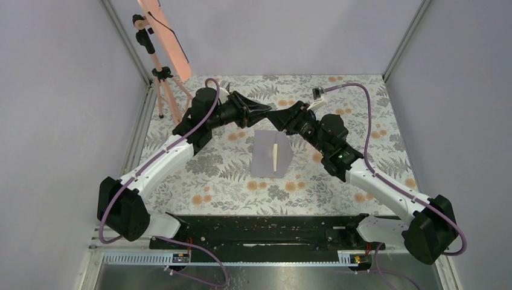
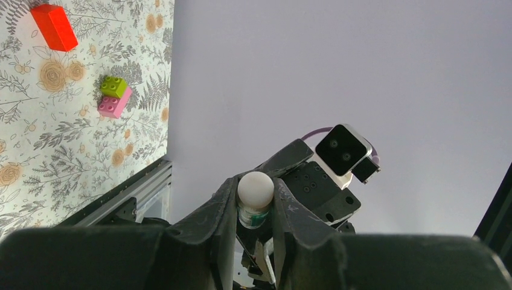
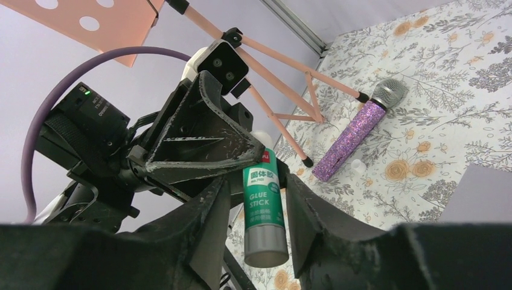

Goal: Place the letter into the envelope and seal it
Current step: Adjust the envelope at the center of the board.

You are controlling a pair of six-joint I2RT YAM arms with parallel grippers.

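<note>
Left arm (image 1: 160,158): white moulded links, black joint housings, bulky black shoulder block (image 1: 124,208).
Right arm (image 1: 386,184): same white-and-black build; small green light (image 1: 342,156) on left arm's black wrist housing.
Left purple cable (image 1: 199,124) runs along left arm; right purple cable (image 1: 366,121) likewise on right arm.
Left end effector (image 2: 255,187): two matte black fingers, scuffed; black triangular open-frame bracket (image 3: 199,139) behind, scratched.
Right end effector (image 3: 259,181): same black wedge fingers.
White-cased wrist camera (image 2: 343,151): black face, two lenses; screw holes in black mount below.
</note>
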